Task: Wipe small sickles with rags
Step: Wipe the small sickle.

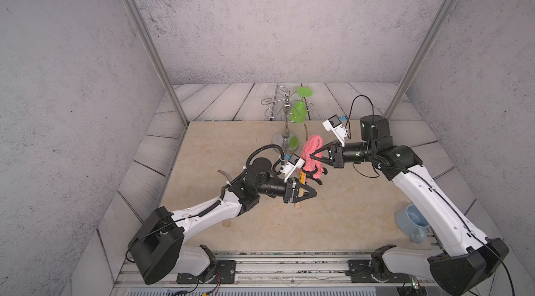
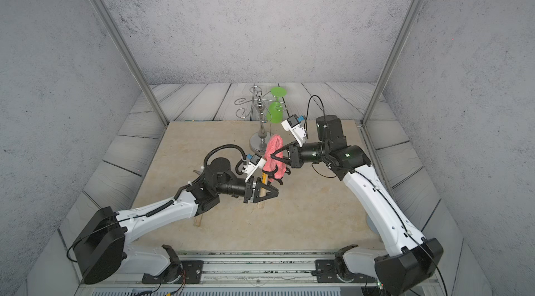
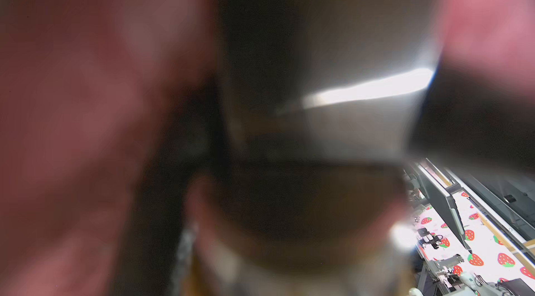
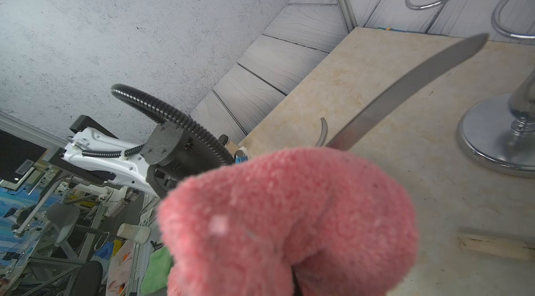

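Table (image 1: 333, 222): beige slab, with both arms reaching in over its middle. The left arm (image 1: 208, 210) and right arm (image 1: 434, 193) meet almost tip to tip.

Chrome stand (image 1: 286, 123): upright, base on the table, just past the right end effector's tip. A green goblet (image 1: 299, 109) hangs upside down from one of its wire arms.

Blue mug (image 1: 411, 220): on the table, well back from the right end effector, next to that arm.

Left end effector (image 1: 314, 193): clenched on the handle of the sickle (image 1: 302, 178), below the yellow-black band. The sickle stands roughly upright, blade end away from the table.

Right end effector (image 1: 311, 157): just beyond the left one, pinched tight on the rag (image 1: 314, 142).

Rag: pink, bunched on the sickle above the handle, directly over the left end effector. The blade (image 4: 405, 91) sticks out past it toward the stand. A black strap (image 1: 317, 177) hangs from its lower end, between the two end effectors.

Second sickle (image 1: 224, 175): flat on the table behind the left end effector, mostly under that arm. Its curved blade shows on one side of the arm and the handle end on the other.

Wood end (image 1: 297, 205): right under the left end effector. I can't tell if it's the held handle's butt or another sickle.

The left wrist view is mostly pink and dark blur, with only the room beyond clear in the lower right corner.
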### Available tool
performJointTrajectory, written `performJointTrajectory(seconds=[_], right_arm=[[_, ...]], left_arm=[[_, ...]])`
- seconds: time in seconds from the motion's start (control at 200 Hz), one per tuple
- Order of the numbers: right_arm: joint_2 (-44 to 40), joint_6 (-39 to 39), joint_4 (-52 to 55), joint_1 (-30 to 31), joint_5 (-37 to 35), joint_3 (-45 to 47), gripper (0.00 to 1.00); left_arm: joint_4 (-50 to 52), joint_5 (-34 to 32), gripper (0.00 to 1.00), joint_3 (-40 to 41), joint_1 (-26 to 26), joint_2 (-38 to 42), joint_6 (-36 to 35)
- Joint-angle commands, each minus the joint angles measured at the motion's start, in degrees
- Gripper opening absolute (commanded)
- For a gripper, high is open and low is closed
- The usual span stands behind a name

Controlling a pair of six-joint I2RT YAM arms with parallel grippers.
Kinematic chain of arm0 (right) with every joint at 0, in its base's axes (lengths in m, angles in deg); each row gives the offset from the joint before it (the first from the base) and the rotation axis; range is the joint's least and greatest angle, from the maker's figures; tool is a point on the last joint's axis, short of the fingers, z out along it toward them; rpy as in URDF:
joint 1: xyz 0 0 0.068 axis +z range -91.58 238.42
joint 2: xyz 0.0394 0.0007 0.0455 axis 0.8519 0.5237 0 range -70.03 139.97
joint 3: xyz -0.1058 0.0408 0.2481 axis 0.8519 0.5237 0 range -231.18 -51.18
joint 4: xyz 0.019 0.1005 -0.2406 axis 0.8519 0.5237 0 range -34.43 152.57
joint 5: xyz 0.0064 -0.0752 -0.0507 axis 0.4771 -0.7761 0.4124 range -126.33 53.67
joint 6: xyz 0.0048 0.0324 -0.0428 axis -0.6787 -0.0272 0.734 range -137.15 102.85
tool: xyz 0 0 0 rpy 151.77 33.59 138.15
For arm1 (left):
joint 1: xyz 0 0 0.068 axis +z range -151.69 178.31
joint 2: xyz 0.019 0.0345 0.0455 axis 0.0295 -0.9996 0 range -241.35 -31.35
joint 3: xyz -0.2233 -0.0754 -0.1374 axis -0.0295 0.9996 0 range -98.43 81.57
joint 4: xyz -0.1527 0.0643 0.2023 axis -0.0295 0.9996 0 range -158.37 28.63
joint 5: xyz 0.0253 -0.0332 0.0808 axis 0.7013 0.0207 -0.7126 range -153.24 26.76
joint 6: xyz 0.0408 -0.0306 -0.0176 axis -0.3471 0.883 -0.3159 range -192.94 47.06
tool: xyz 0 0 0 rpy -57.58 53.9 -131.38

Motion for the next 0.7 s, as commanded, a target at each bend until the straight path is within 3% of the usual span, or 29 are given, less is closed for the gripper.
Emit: performJointTrajectory(seconds=[0.0,0.375,0.56,0.696], right_arm=[[-2.1,1.6,2.2,3.2,2.2,1.6,0.1],[-7.6,2.7,5.2,0.9,-6.1,6.3,0.09],[-3.2,1.5,5.1,-6.5,-4.7,3.0,0.08],[2.3,2.7,4.3,-7.3,-3.8,-2.8,0.08]], left_arm=[[-0.5,1.2,0.0,-3.8,0.4,-1.2,-1.2],[-0.7,1.6,0.0,-4.7,5.2,2.8,0.5],[-1.1,0.9,0.0,1.8,4.8,8.8,2.5],[-0.6,-0.1,0.0,6.2,3.3,12.8,3.5]])
